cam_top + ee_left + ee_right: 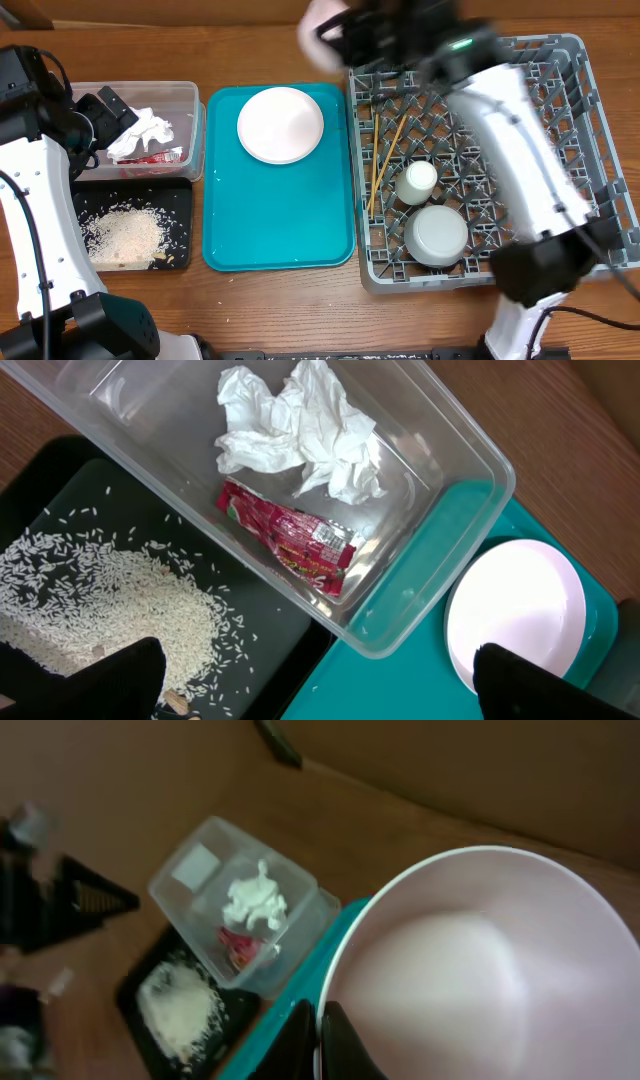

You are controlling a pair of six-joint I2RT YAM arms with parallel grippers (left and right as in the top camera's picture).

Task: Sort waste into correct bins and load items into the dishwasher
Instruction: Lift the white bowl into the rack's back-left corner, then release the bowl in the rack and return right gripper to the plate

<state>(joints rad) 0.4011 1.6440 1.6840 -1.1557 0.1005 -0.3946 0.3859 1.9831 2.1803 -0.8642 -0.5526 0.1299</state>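
My right gripper (318,1030) is shut on the rim of the small pink bowl (480,970) and holds it in the air over the grey dish rack's (590,120) far left corner, where the bowl (322,22) looks blurred. The rack holds the chopsticks (385,160), the cream cup (417,182) and the grey-green bowl (436,235). The white plate (280,124) lies on the teal tray (280,220). My left gripper (320,690) is open and empty above the clear tub (470,470), which holds the napkin (300,430) and the red wrapper (290,535). Rice (100,600) lies in the black tray (270,650).
The clear tub (190,95) and black tray (180,195) stand one behind the other at the left of the teal tray. The wooden table shows around everything.
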